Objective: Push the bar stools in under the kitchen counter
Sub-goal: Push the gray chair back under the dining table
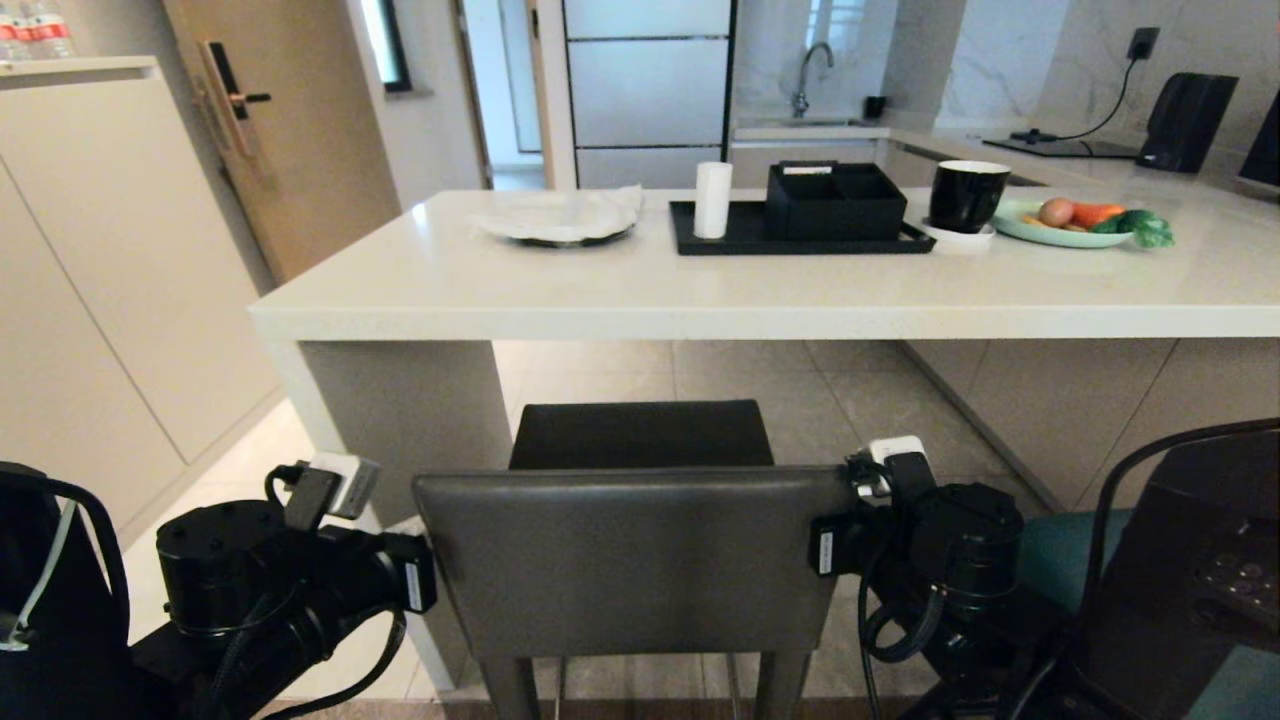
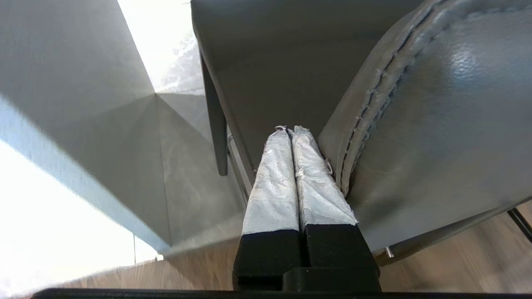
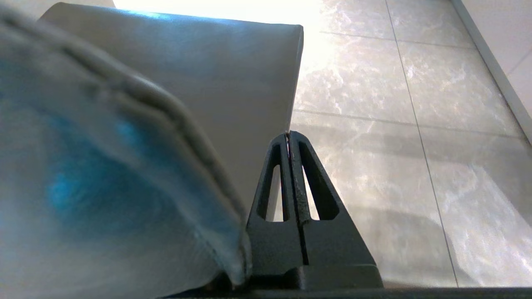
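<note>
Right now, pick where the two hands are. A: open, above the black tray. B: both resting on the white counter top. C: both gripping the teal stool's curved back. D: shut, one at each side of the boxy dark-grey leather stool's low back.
D: the left hand and right hand are both shut, flanking the boxy dark-grey leather stool.

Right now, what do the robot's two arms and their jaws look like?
Both arms are black with round joint housings, looped black cables and a small white box on each wrist. The left gripper has two long tapered jaws wrapped in white tape above black bases. The right gripper has bare black triangular jaws, each with a slot cut through.
</note>
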Available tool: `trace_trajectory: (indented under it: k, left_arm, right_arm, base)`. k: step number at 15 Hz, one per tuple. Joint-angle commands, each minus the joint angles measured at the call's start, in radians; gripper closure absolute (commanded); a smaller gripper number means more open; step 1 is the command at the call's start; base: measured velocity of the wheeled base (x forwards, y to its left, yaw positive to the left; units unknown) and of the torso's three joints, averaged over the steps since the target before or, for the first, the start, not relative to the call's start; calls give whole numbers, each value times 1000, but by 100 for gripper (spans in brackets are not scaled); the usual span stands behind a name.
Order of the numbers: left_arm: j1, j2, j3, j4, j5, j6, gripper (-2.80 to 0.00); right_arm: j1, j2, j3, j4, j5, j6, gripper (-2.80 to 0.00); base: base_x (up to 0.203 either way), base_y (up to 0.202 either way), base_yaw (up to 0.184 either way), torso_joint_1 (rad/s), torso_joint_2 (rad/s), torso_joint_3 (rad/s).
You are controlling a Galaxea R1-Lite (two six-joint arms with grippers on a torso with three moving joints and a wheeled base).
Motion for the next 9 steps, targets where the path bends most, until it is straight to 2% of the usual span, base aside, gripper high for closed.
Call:
trace_trajectory:
  k: [1, 9]
  left_arm:
    - [0, 0, 0, -9, -3, -1, 0]
    - [-1, -1, 0, -9, -4, -2, 0]
  right_arm:
    - [1, 6, -4, -8, -1, 0, 0]
    - [5, 5, 3, -11, -2, 1, 0]
  base:
    - [189, 0, 2, 2, 1, 2]
    - [189, 0, 1, 1, 2, 1]
